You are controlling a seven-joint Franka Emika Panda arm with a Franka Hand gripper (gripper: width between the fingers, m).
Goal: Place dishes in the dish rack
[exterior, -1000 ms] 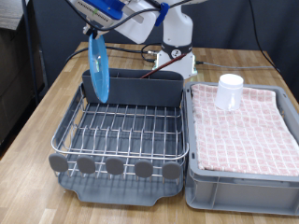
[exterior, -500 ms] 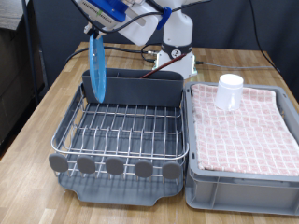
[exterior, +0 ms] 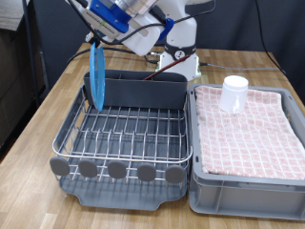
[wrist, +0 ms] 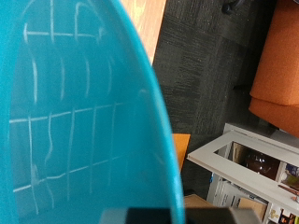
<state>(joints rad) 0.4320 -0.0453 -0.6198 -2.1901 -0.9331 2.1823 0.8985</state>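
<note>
In the exterior view, the tool (exterior: pixel 99 38) sits at the upper left of the frame, clamped on the top edge of the light-blue plate (exterior: pixel 96 74). The plate hangs on edge over the far left corner of the dish rack (exterior: pixel 124 134), in front of the dark-grey caddy (exterior: pixel 143 89). The white cup (exterior: pixel 233 93) stands on the pink checked cloth of the grey crate (exterior: pixel 250 181) at the right. Both rest on the wooden bench (exterior: pixel 43 119).

In the wrist view, the plate (wrist: pixel 75 112) fills the left of the frame, its glossy face mirroring the rack's wires.
</note>
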